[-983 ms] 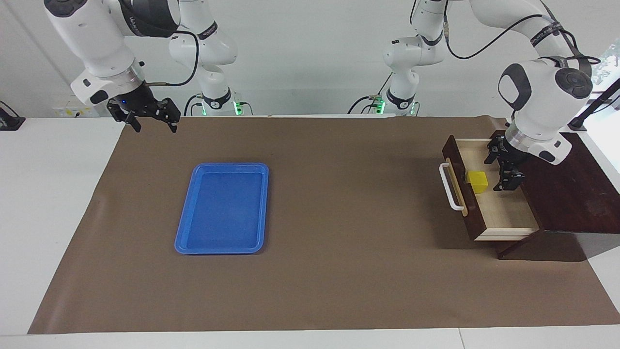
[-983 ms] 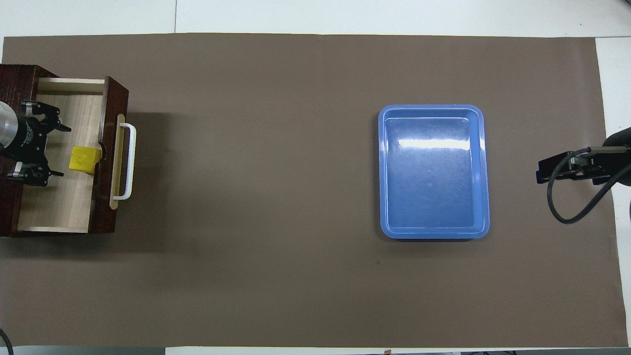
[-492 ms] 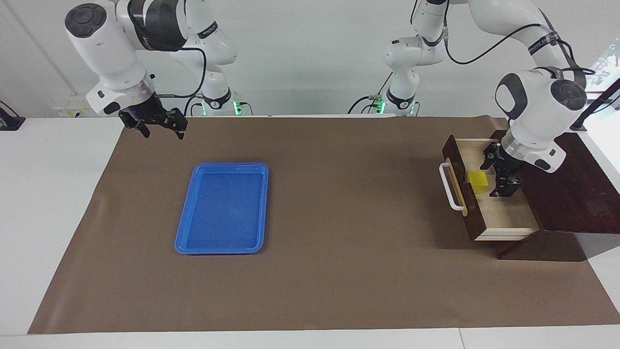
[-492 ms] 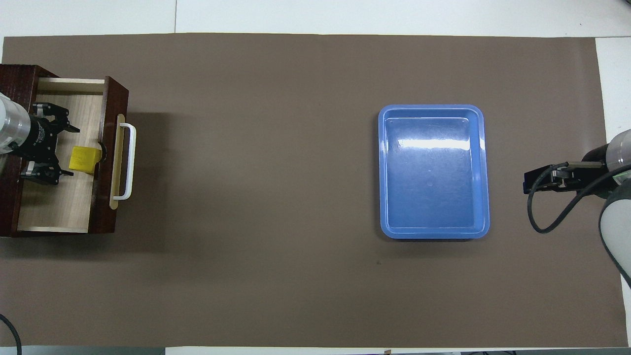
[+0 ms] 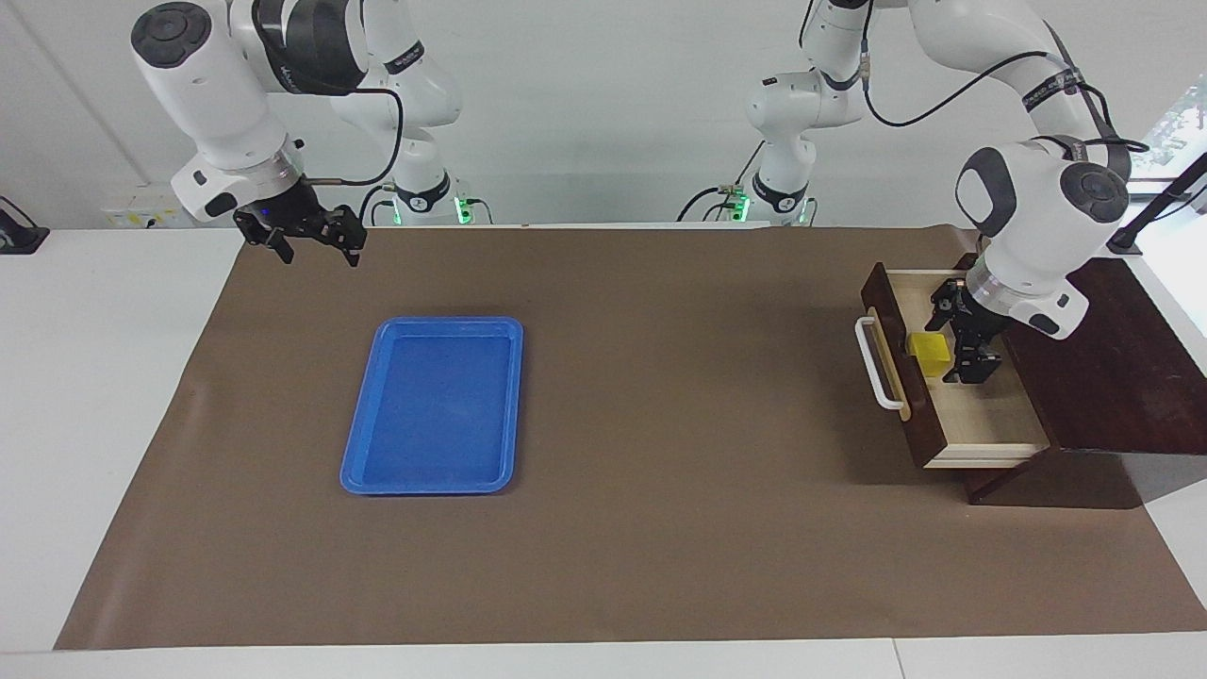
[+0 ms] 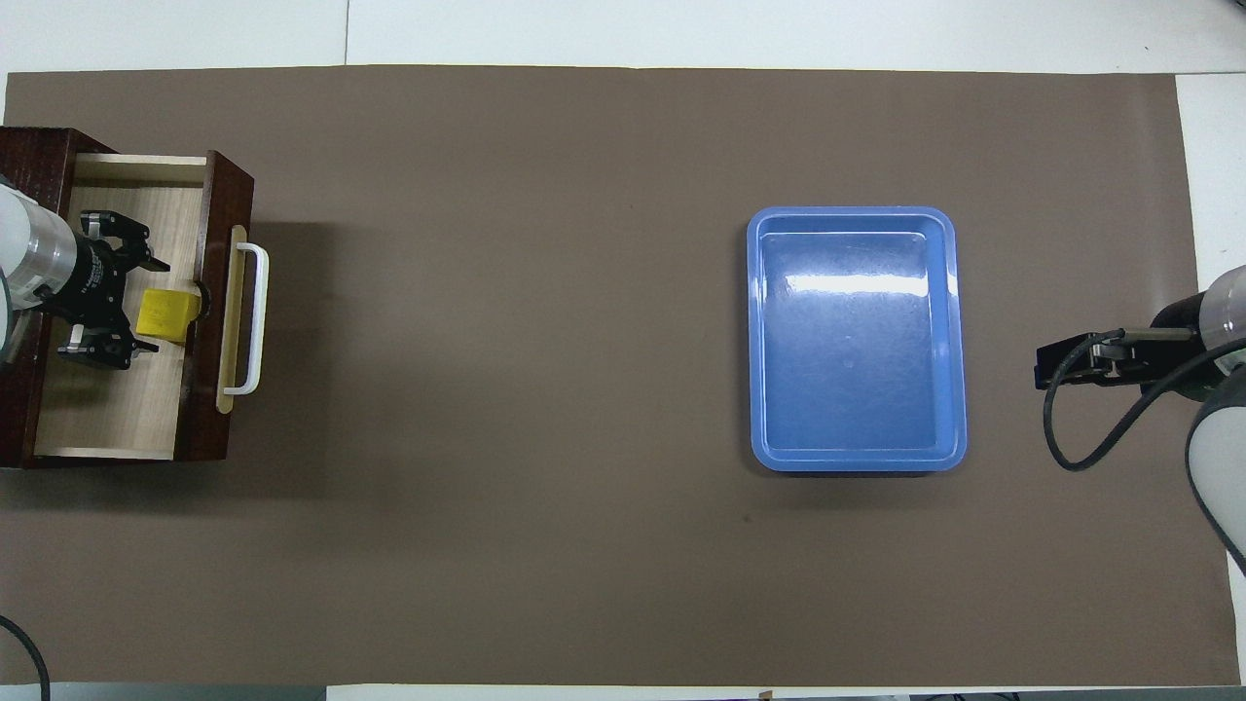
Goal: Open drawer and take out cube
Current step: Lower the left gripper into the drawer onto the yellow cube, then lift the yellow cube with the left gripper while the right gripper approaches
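Observation:
The dark brown box's drawer (image 5: 985,420) stands pulled out, its pale interior showing, at the left arm's end of the table; it also shows in the overhead view (image 6: 122,409). The yellow cube (image 5: 931,353) sits inside against the drawer's front panel, also in the overhead view (image 6: 167,313). My left gripper (image 5: 950,345) is open and low in the drawer, its fingers either side of the cube's edge that faces the box, apart from it (image 6: 148,303). My right gripper (image 5: 321,255) is open and empty, up over the mat's edge at the right arm's end (image 6: 1056,360).
A flat blue tray (image 5: 358,453) lies on the brown mat toward the right arm's end (image 6: 759,341). The white bar handle (image 5: 877,363) sticks out from the drawer front. The brown box's top (image 5: 1113,368) lies under the left arm's wrist.
My left gripper has moved through the drawer toward the cube until its fingers flank the cube's edge. My right gripper has barely moved, only a little lower over the mat's edge.

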`<state>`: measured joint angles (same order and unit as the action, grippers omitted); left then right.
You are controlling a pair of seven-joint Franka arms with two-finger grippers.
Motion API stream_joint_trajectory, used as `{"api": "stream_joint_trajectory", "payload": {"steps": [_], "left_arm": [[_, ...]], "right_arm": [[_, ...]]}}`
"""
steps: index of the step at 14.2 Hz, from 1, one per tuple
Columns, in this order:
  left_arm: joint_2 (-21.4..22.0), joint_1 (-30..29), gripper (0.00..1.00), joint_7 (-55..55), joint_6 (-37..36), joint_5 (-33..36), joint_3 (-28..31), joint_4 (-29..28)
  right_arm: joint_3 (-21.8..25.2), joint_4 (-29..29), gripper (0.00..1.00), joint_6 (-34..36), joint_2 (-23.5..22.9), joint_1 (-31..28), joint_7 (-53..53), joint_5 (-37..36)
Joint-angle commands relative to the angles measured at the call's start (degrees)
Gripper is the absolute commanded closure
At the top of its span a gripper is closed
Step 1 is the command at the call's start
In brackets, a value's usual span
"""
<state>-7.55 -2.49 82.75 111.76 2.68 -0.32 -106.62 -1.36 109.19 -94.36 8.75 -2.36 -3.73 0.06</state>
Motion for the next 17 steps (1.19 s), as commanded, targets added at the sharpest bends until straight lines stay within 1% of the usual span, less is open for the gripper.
{"api": "stream_joint_trajectory", "payload": {"steps": [1,2,3,4,5,6,8,9,10,13,14,15,16,17], "left_arm": [[1.57,0.3,0.25,0.04,1.18,-0.92,0.23,-2.1],[1.57,0.3,0.43,-0.13,1.17,-0.92,0.23,-2.1],[1.57,0.38,0.67,-0.14,1.09,-0.84,0.23,-2.1],[1.57,0.39,0.86,-0.14,1.09,-0.84,0.23,-2.01],[1.57,0.39,0.98,-0.05,1.17,-0.84,0.23,-1.92],[1.57,0.39,1.0,0.04,1.0,-0.84,0.23,-1.58],[1.57,0.39,1.0,0.21,0.91,-0.92,0.14,-0.35],[1.4,0.3,1.0,0.13,-0.05,-0.92,0.05,1.83],[0.79,0.38,1.0,0.21,-2.49,-1.19,0.05,4.9],[-0.18,0.47,1.0,0.65,-11.45,-4.61,-0.12,15.18],[-1.31,1.26,1.0,0.92,-15.66,-5.83,-0.21,19.13],[-2.28,3.79,1.0,1.79,-18.4,-6.11,-0.12,21.78],[-2.81,6.34,1.0,4.49,-18.86,-5.68,-0.04,22.94],[-2.82,8.36,1.0,7.65,-18.34,-4.63,-0.03,22.86]], "right_arm": [[-0.31,1.29,0.0,-1.09,1.18,-0.02,-0.75,-0.85],[-0.4,1.2,0.0,-1.18,1.1,-0.02,-0.83,-0.67],[-1.1,1.03,0.0,-1.26,1.01,-0.1,-1.01,-0.15],[-1.19,0.85,0.0,-1.44,1.01,-0.1,-1.27,0.03],[-1.54,0.85,0.0,-1.53,1.01,-0.1,-2.49,0.12],[-2.41,0.85,0.0,-1.53,1.01,-0.1,-4.42,0.12],[-4.0,0.85,0.0,-1.53,1.09,-0.1,-8.11,0.73],[-4.53,0.85,0.0,-1.53,1.1,-0.1,-10.39,2.13],[-4.79,0.85,0.0,-1.53,1.18,-0.1,-12.85,3.71],[-6.37,1.03,0.0,-1.53,1.45,-0.02,-19.62,7.23],[-7.34,1.03,0.0,-1.35,1.36,-0.02,-22.69,8.63],[-8.39,1.03,0.0,-1.53,1.27,-0.02,-26.9,9.77],[-9.71,1.03,0.0,-1.88,1.1,-0.02,-31.29,10.92],[-11.46,1.03,0.0,-2.49,0.92,-0.02,-35.25,12.15]]}}
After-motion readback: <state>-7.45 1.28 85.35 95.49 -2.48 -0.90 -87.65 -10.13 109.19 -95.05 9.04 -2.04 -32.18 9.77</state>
